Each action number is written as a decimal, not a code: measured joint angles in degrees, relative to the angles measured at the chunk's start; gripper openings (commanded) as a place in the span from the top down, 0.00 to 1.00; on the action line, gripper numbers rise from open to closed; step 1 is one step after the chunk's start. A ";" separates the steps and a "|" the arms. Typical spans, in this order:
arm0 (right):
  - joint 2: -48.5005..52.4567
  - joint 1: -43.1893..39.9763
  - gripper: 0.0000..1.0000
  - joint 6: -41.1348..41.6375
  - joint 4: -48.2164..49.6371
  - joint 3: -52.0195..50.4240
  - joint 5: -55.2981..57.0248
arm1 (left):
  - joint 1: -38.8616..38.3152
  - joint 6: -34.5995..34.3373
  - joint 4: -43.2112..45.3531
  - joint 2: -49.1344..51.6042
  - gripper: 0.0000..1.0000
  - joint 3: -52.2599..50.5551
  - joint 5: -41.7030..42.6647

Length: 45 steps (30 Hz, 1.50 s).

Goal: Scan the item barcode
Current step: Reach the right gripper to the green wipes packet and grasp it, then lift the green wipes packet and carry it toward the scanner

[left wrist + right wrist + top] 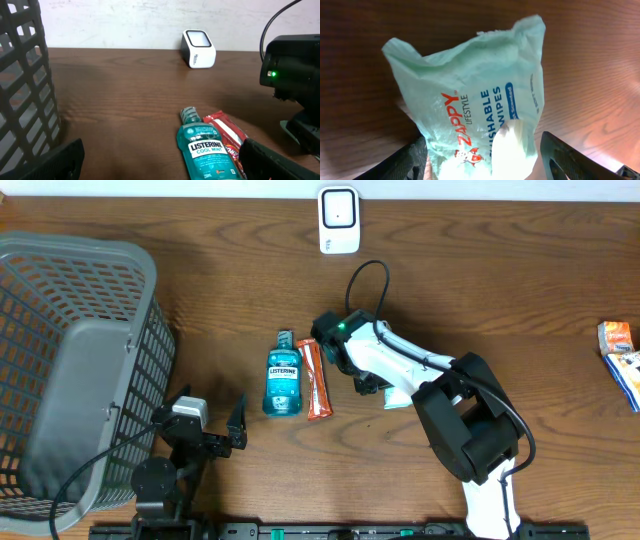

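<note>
1. Overhead: the wipes packet point(396, 397) lay right of centre on the counter point(200, 290), beside the right fingers point(366, 384). The scanner point(338, 220) stood well apart at top centre.
2. Left wrist: the left fingers point(160, 150) gaped wide and empty.
3. Right wrist: the right fingers flanked the packet, whose long axis ran up-frame. Whether they gripped it could not be told.
</note>
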 measured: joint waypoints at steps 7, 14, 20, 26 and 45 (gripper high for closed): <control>-2.23 0.00 0.39 0.17 3.85 -4.26 0.87 | 0.00 0.00 0.00 0.00 0.02 0.00 0.00; -2.73 -0.87 0.92 -3.54 6.49 -6.14 -2.10 | 0.00 0.00 0.00 -0.02 0.02 0.00 0.00; -3.80 -3.28 0.99 -8.74 6.62 -5.66 -7.02 | 0.00 0.00 0.00 -0.02 0.02 0.00 0.00; -3.74 -7.39 0.99 -19.47 3.08 0.24 -27.34 | 0.00 0.00 0.00 0.00 0.02 0.00 0.00; -3.78 -17.77 0.99 -71.32 -6.58 2.21 -106.64 | 0.00 0.00 0.00 -0.02 0.02 0.00 0.00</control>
